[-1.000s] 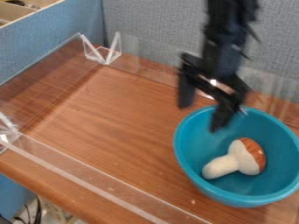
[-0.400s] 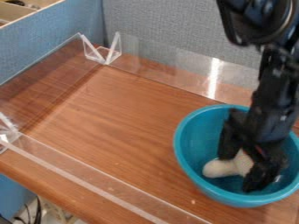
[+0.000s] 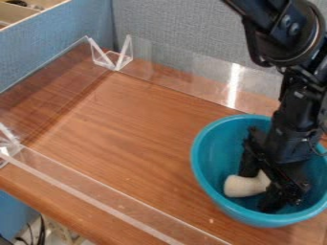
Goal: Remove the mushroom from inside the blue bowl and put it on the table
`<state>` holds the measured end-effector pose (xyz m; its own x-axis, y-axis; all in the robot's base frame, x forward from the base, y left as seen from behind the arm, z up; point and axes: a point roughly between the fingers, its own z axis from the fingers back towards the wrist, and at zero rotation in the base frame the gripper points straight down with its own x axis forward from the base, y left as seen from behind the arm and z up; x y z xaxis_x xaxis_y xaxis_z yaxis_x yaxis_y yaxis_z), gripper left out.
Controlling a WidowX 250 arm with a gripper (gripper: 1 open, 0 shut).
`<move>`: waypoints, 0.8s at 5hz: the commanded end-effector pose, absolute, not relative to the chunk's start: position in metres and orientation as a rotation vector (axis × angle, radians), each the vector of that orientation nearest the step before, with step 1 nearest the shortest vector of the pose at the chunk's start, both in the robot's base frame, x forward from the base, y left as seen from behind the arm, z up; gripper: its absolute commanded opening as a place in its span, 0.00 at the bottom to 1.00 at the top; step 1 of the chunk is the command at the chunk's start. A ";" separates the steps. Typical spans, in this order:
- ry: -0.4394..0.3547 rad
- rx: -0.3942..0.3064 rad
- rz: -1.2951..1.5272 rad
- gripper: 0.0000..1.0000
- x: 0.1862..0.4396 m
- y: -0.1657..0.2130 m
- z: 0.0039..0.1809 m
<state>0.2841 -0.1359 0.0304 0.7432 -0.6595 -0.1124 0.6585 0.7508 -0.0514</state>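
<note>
The blue bowl (image 3: 206,153) sits on the table (image 3: 128,129) at the right front. The mushroom (image 3: 243,184) lies on its side inside it. Only its cream stem shows, pointing left; the cap is hidden behind the black fingers. My gripper (image 3: 278,189) points straight down into the bowl, with its fingers on either side of the hidden cap. The fingers stand closer together than fully open. Whether they press on the cap is not visible.
Low clear acrylic walls (image 3: 90,196) edge the tabletop, with a clear bracket (image 3: 115,55) at the back corner. Blue fabric panels (image 3: 52,48) stand behind and to the left. Bare wood stretches left of the bowl.
The gripper came down from above the bowl's rim into the bowl and shifted right over the mushroom. Its fingers have narrowed around the cap, which showed before and is now covered.
</note>
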 end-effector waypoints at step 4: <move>0.077 -0.003 -0.764 0.00 0.292 -0.135 0.045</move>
<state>0.2855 -0.1336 0.0305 0.7214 -0.6829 -0.1154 0.6829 0.7291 -0.0456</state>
